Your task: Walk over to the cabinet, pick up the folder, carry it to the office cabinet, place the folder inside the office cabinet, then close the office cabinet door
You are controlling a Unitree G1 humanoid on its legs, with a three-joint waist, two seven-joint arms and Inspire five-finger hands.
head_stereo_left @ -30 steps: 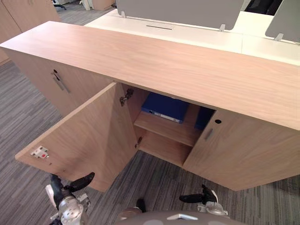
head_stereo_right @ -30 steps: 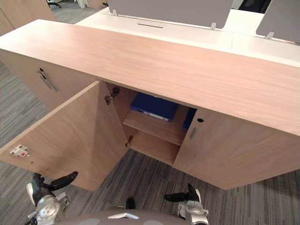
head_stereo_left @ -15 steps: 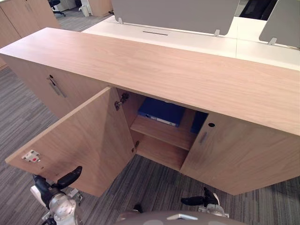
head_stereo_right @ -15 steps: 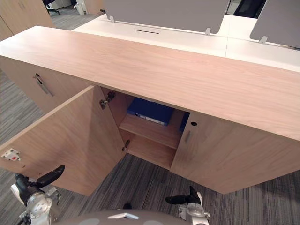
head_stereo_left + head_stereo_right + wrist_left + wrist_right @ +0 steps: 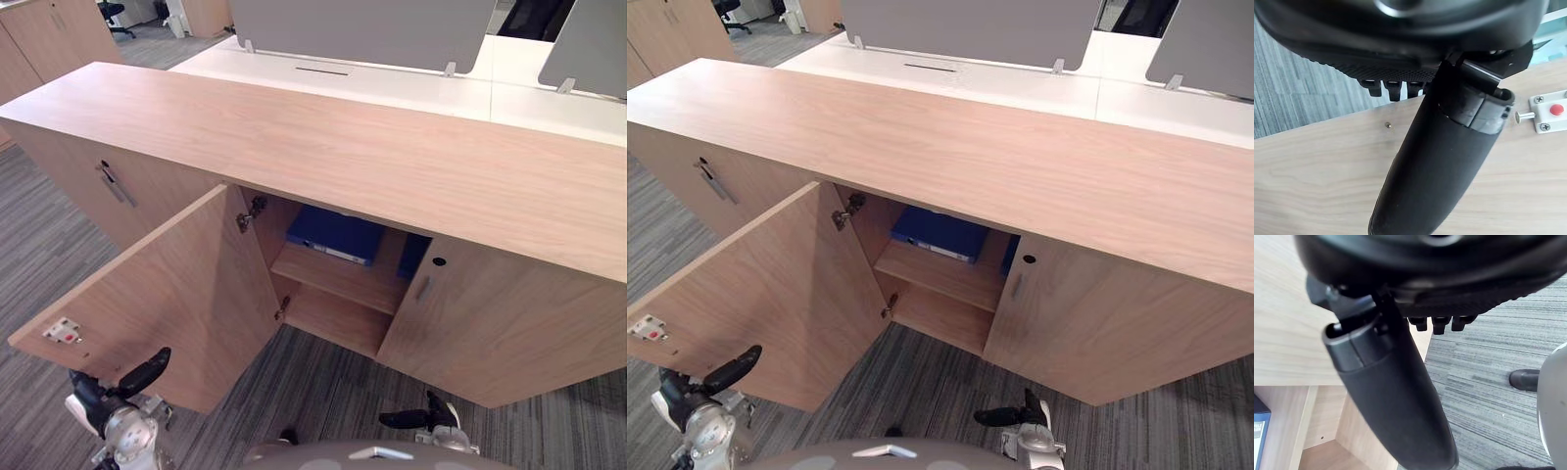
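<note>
The cabinet [image 5: 343,147] and its door [image 5: 186,284] are pale wood with fine grain. The folder [image 5: 338,233], mid-frame, is deep blue with a white label strip. The carpet [image 5: 323,392] is grey with thin darker streaks. At the top, a white desk [image 5: 392,83] carries plain grey screens [image 5: 362,24]. The latch [image 5: 62,331], lower left, is white with a red button. The left hand [image 5: 145,373] and right hand [image 5: 411,419] are black.

the folder [image 5: 338,235] lies on the upper shelf [image 5: 338,276] inside the office cabinet [image 5: 372,157], behind the open left door [image 5: 186,294]. the right door [image 5: 500,333] is beside the opening. a desk [image 5: 392,83] sits behind the cabinet. my left hand [image 5: 122,392] is before the open door, my right hand [image 5: 416,419] before the right door.
</note>
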